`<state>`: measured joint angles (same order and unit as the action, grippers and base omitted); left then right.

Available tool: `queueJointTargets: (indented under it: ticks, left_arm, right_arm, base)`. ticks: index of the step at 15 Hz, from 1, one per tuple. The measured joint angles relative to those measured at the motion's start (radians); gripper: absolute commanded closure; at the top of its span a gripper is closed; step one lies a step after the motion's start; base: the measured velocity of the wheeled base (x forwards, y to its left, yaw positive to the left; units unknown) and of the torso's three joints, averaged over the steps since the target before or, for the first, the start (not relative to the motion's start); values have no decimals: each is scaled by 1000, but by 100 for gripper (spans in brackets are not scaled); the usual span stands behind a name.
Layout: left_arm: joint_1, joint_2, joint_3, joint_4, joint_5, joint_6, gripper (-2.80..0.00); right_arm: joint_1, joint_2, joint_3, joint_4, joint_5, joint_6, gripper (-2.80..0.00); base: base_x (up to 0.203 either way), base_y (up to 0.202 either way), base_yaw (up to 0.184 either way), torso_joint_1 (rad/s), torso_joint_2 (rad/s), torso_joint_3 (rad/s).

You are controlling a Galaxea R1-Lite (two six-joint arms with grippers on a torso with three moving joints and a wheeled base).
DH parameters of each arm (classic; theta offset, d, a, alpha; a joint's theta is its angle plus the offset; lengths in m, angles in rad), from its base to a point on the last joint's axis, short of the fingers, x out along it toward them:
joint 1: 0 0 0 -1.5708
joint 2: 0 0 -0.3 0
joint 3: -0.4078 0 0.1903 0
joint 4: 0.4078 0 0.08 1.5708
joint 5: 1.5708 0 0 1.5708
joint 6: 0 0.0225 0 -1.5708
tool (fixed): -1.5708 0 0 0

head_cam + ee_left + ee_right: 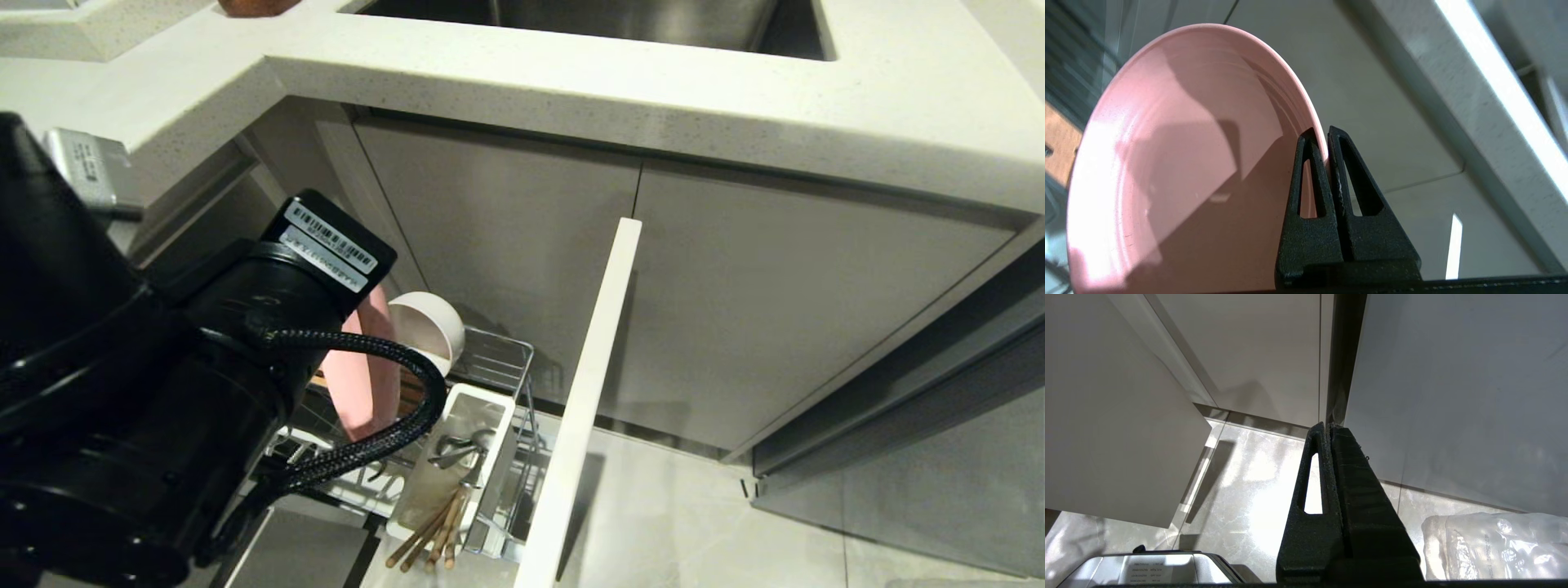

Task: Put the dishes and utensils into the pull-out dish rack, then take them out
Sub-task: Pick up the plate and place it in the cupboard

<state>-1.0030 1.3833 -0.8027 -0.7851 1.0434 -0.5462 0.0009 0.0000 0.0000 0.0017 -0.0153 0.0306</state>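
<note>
My left gripper (1327,133) is shut on the rim of the pink plate (1180,163). The plate (363,367) stands on edge over the pull-out dish rack (500,353), and my left arm (245,351) hides its upper part and the fingers. The cream-white bowl (426,325) lies tipped on its side just behind the plate. In the white caddy (500,412) are the metal spoon (455,449) and the chopsticks (431,535), whose ends stick out at the front. My right gripper (1327,426) is shut and empty, parked low over the floor.
The rack's pale front panel (584,392) juts out to the right of the caddy. Above are the speckled countertop (653,90) and the steel sink (612,20). Grey cabinet doors (775,310) close off the back. A clear plastic bag (1494,547) lies on the floor.
</note>
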Motion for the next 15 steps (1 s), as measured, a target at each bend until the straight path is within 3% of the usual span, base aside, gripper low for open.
queueJointTargets:
  ticks: [4, 10, 15]
  left_arm:
    - [-1, 41, 58, -163, 41, 47, 0]
    - [0, 89, 68, -183, 128, 57, 0]
    - [2, 130, 78, -279, 171, 52, 0]
  right_arm:
    - [0, 0, 0, 0, 0, 0, 0]
    - [0, 0, 0, 0, 0, 0, 0]
    - [0, 0, 0, 0, 0, 0, 0]
  base:
    - [0, 0, 0, 0, 0, 0]
    - [0, 0, 0, 0, 0, 0]
    - [0, 0, 0, 0, 0, 0]
